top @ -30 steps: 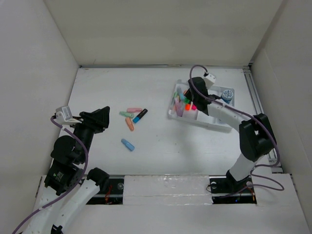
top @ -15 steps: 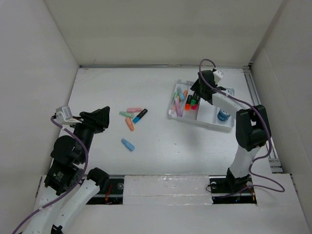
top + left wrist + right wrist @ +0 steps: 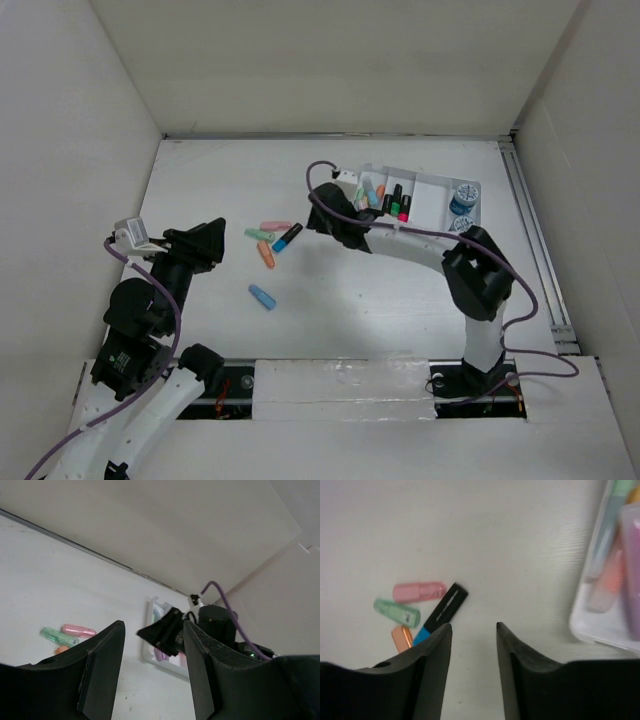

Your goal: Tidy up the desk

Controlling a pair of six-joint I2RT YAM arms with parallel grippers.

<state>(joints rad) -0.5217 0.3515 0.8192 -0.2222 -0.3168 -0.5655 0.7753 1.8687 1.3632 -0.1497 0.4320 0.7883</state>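
Observation:
On the white desk [image 3: 340, 320] lie loose highlighters: a pink one [image 3: 275, 225], a green one [image 3: 258, 234], an orange one [image 3: 266, 255], a black-and-blue one [image 3: 287, 237] and a light blue one [image 3: 262, 297]. My right gripper [image 3: 325, 208] hovers between them and the white tray [image 3: 430, 177]. In the right wrist view its jaws [image 3: 472, 627] stand open over bare desk, with the black-and-blue highlighter [image 3: 442, 612] just left of them. My left gripper [image 3: 207, 243] stands open and empty at the left, its fingers [image 3: 107, 655] apart.
The tray holds several highlighters [image 3: 385, 200] and blue tape rolls [image 3: 464, 192]. The right arm [image 3: 420, 245] lies across the tray's front edge. White walls border the desk on three sides, and a rail [image 3: 530, 230] runs along the right.
The right arm has swung left from above the tray to the desk beside the loose highlighters. Its jaws have widened. The left arm has not moved.

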